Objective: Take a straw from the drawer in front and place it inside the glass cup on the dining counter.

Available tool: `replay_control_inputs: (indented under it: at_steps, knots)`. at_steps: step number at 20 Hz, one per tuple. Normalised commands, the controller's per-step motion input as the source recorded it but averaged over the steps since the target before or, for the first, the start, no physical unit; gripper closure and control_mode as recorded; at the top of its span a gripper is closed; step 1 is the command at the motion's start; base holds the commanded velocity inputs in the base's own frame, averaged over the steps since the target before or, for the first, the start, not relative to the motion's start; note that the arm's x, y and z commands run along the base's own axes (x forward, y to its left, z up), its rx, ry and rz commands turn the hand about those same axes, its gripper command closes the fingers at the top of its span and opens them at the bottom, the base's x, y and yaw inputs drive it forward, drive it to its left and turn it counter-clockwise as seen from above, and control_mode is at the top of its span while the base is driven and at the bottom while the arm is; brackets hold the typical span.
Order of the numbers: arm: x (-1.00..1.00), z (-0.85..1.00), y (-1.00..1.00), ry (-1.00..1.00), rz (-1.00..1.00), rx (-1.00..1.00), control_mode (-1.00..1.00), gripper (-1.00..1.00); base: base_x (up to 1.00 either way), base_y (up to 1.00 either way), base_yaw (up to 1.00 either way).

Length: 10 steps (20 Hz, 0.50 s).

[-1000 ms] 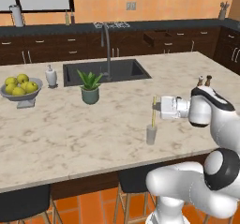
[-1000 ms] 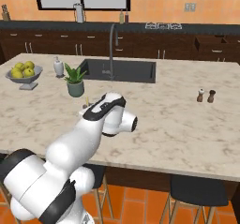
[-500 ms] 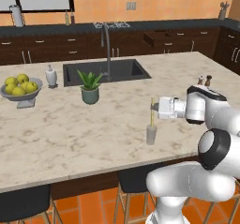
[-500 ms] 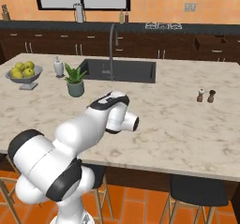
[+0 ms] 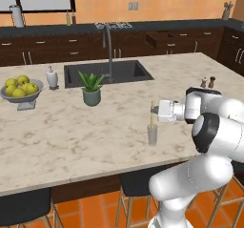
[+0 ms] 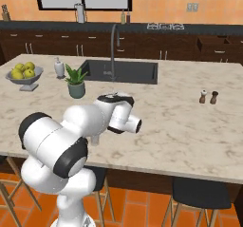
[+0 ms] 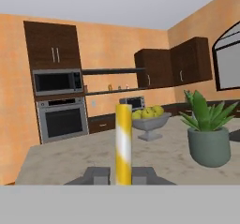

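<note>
While the dining counter (image 5: 57, 141) and everything standing on it except the glass cup, which shifts slightly, keep the same places across the last second, the white arm changes its posture: its large elbow link swings forward and fills more of both base views. The wrist end barely shifts, so the straw (image 5: 152, 114) stays upright at nearly the same spot above the glass cup (image 5: 152, 135). This suggests the arm is settling its alignment for insertion, with transport to the cup essentially complete and only the lowering and release left.

The potted plant (image 5: 91, 88) and the fruit bowl (image 5: 20, 89) stand well apart from the cup, toward the sink side of the counter.

The hand (image 5: 155, 111) reaches out horizontally over the front part of the counter, directly over the cup. Its fingers are pressed almost together, pinching the straw between them; in the hand view the straw (image 7: 123, 143) rises straight up between the two dark finger tips. The lower end of the straw sits at or just inside the rim of the cup; whether it touches the glass cannot be told.
</note>
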Motion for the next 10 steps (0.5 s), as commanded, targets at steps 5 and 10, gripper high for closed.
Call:
replay_control_inputs:
  at_steps: [5,10]
  knots:
    - [-0.2,-0.26,0.0,0.0,0.01,0.0,-1.0,1.0,0.0,0.0,0.0]
    - [-0.13,-0.3,0.0,0.0,0.01,0.0,-1.0,1.0,0.0,0.0,0.0]
